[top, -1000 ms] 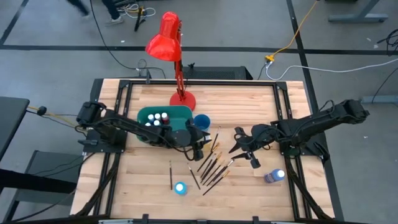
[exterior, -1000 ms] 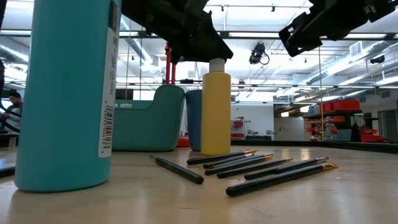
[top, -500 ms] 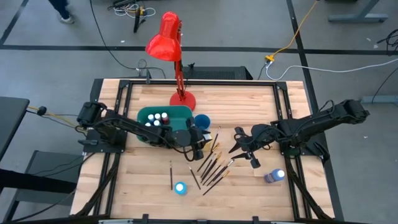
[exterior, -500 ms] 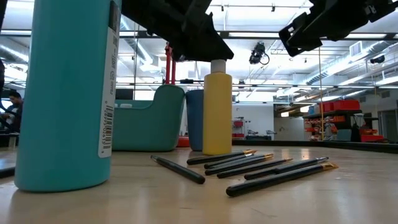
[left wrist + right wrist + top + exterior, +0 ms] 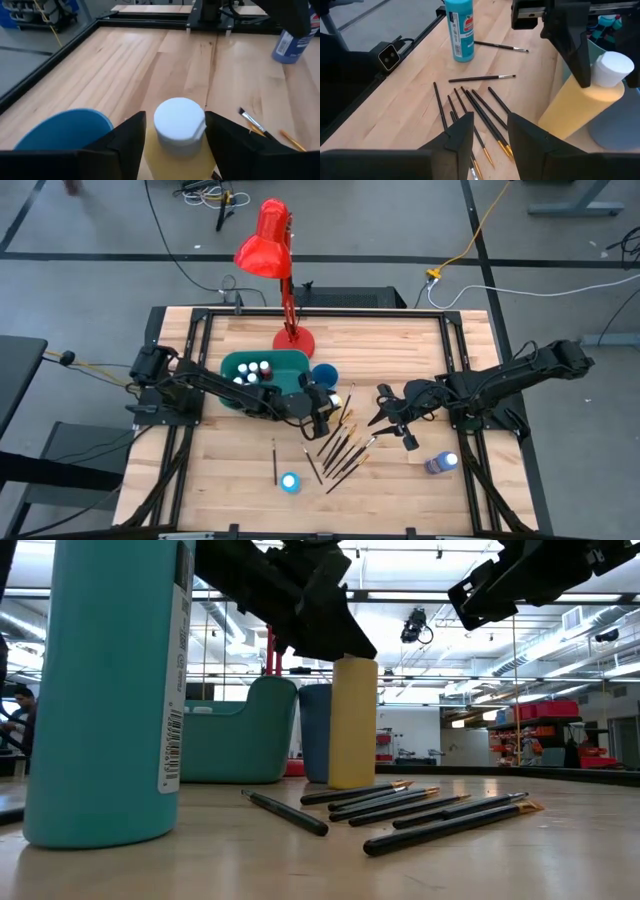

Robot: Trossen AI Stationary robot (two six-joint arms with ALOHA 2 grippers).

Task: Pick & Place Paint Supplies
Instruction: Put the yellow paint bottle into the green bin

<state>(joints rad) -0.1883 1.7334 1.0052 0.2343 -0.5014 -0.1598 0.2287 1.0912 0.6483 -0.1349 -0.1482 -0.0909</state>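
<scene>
Colours on the table

Yellow bottle (image 5: 175, 155) with white cap (image 5: 179, 120); blue cup (image 5: 65, 131); teal bin (image 5: 240, 735); red lamp (image 5: 268, 240); dark brushes (image 5: 470, 107), gold-ferruled; turquoise bottle (image 5: 115, 690) with white barcode label.

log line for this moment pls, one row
left end effector: open, fingers astride tall yellow plastic bottle, white cap | bottle: upright on wooden table | right end effector: open, above dark-handled brushes

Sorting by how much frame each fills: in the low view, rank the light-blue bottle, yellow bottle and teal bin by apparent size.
1. Light-blue bottle, though it stands nearest the camera.
2. Teal bin.
3. Yellow bottle.
</scene>
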